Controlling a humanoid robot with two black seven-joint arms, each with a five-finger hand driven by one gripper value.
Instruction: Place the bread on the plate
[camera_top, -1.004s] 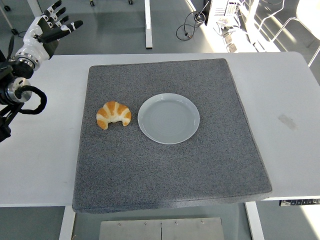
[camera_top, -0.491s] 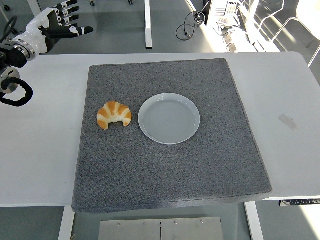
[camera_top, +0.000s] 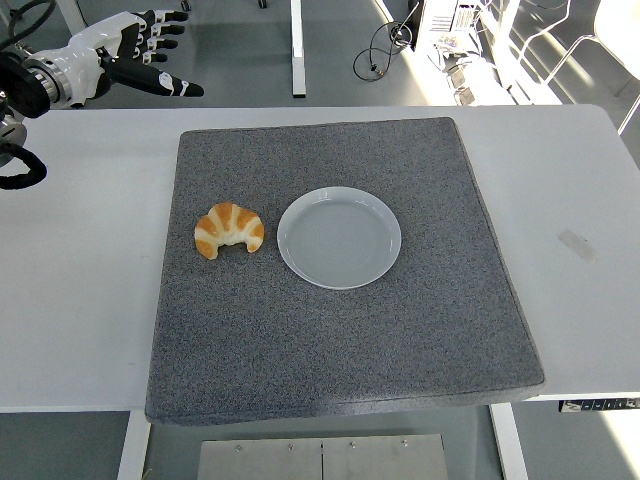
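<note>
A golden croissant (camera_top: 228, 230) lies on the grey mat (camera_top: 340, 340), just left of an empty pale plate (camera_top: 339, 237). The two do not touch. My left hand (camera_top: 150, 50) is at the far left, above the table's back edge, well behind and left of the croissant. Its fingers are spread and hold nothing. My right arm is out of view.
The grey mat covers the middle of the white table (camera_top: 80, 300). A small patch of tape (camera_top: 575, 243) lies on the table at the right. Desk legs (camera_top: 296, 50) and cables (camera_top: 385, 45) show on the floor beyond the back edge.
My left hand has moved right and turned, its fingers now pointing right over the table's back edge. The croissant and plate have not moved.
</note>
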